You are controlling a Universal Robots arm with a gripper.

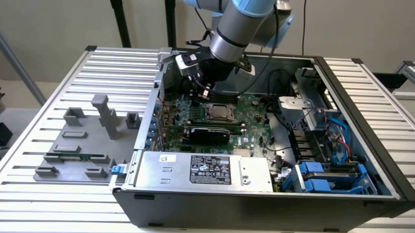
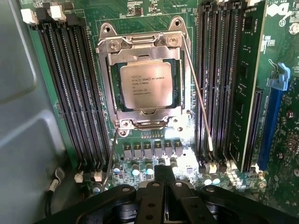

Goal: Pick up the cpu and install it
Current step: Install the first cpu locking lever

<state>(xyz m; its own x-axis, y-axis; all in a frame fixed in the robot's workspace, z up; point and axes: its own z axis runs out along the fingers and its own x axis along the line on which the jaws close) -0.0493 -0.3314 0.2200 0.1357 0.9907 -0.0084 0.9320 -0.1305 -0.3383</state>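
One cpu [image 2: 145, 86] lies flat in the socket frame [image 2: 110, 93], between the memory slots [image 2: 70, 93]. Gripper [image 2: 163, 176] hovers above the socket, not holding the cpu; I cannot tell its opening. I judge the chip light, rigid and fragile underneath: grip opposite edges only.

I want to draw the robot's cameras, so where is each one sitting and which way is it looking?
Exterior view: off the arm, up high, looking down into the open computer case; the arm and gripper show.
Wrist view: on the wrist, looking down onto the green board; the gripper's dark body shows.
Both see the chip in its metal frame.
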